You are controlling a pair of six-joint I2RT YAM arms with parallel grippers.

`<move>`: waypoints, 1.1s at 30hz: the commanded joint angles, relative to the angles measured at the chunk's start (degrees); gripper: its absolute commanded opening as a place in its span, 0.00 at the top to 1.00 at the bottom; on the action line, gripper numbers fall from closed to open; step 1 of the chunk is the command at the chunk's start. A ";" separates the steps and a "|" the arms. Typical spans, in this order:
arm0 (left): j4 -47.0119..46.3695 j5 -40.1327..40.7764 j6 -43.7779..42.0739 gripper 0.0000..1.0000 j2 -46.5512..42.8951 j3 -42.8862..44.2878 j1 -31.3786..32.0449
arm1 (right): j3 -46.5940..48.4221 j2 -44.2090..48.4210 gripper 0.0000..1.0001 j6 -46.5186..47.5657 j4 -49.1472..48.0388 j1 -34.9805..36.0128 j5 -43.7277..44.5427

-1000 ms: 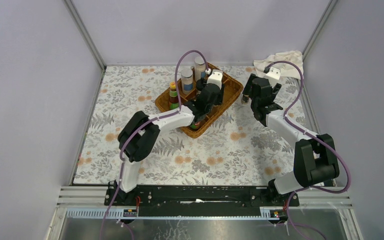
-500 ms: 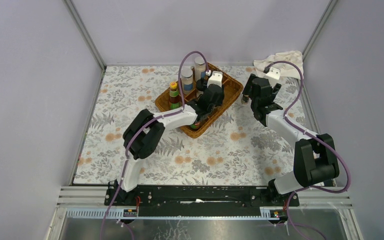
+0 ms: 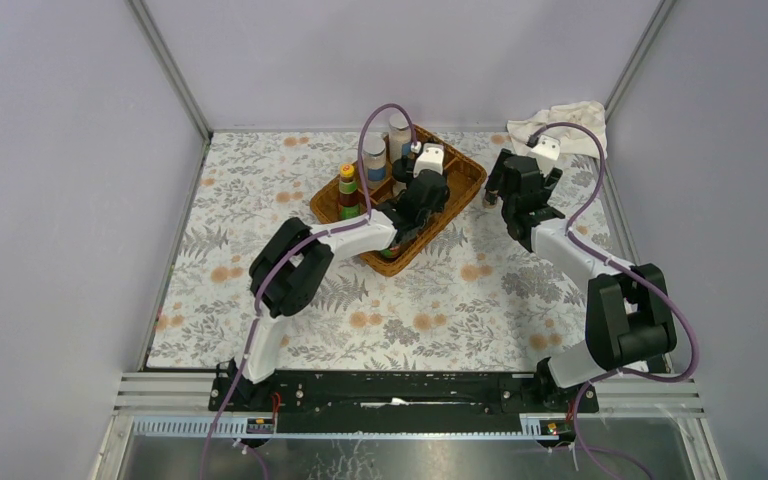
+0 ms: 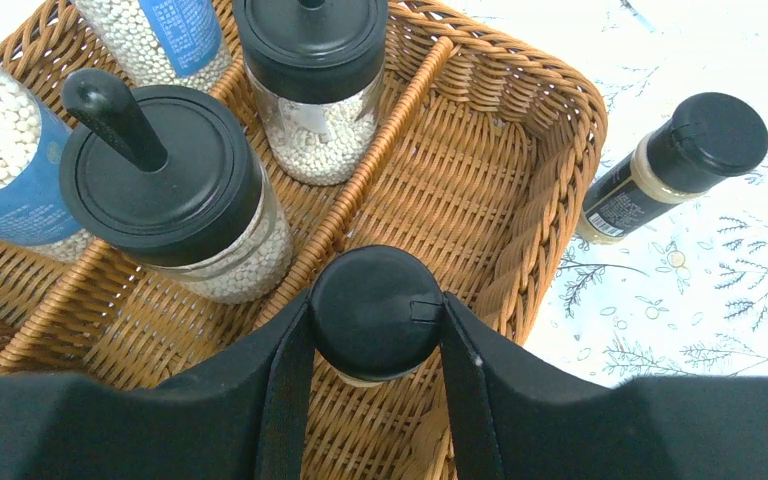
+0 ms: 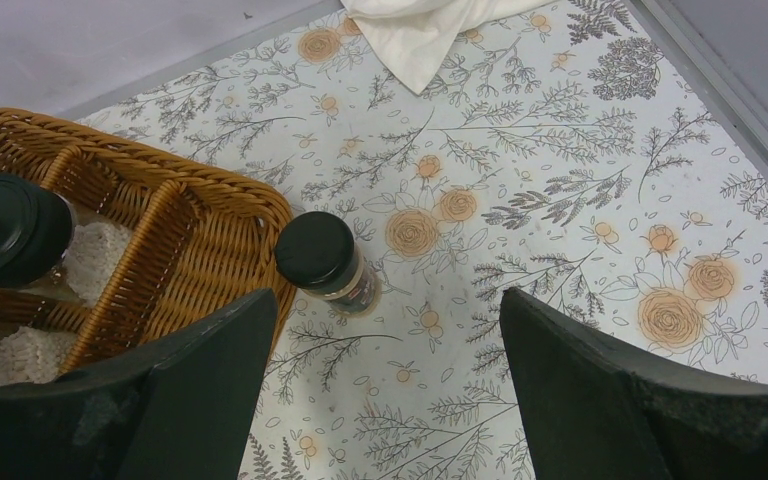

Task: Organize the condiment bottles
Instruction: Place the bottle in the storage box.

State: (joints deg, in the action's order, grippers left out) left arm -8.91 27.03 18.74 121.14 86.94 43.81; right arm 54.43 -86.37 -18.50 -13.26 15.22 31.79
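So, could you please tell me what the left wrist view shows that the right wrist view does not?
Left wrist only: the left hand shut on a black-capped jar over the wicker tray, plus blue-labelled shakers. Right wrist only: the open right hand and a white cloth. Both: the wicker tray and the loose spice jar standing beside it.

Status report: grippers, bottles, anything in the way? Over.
Left gripper shut on black-capped spice jar over brown wicker tray. Right gripper open near another black-capped jar on table. Tray wall beside it.
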 commanded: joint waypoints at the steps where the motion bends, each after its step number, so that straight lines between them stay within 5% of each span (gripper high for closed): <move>1: -1.57 1.73 0.92 1.00 1.46 1.94 -0.32 | 1.46 -0.29 0.10 -0.93 -2.30 -0.37 -0.58; 19: 0.78 3.07 2.71 0.98 2.37 2.73 -0.28 | 1.30 -0.20 0.10 -1.01 -2.17 -0.55 -0.80; 24: 1.96 3.64 3.61 0.88 2.71 3.18 -0.25 | 1.31 -0.20 0.11 -1.15 -2.10 -0.61 -1.05; 29: 2.48 4.15 4.10 0.62 2.87 3.45 -0.26 | 1.29 -0.12 0.10 -1.18 -2.06 -0.55 -1.11; 33: 2.88 4.12 4.18 0.50 3.07 3.90 -0.19 | 1.31 -0.09 0.10 -1.10 -2.08 -0.55 -1.22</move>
State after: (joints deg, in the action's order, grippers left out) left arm -6.55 29.45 22.17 122.89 88.47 43.81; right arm 54.43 -86.50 -18.92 -13.26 14.96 31.40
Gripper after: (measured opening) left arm 0.502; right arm 0.896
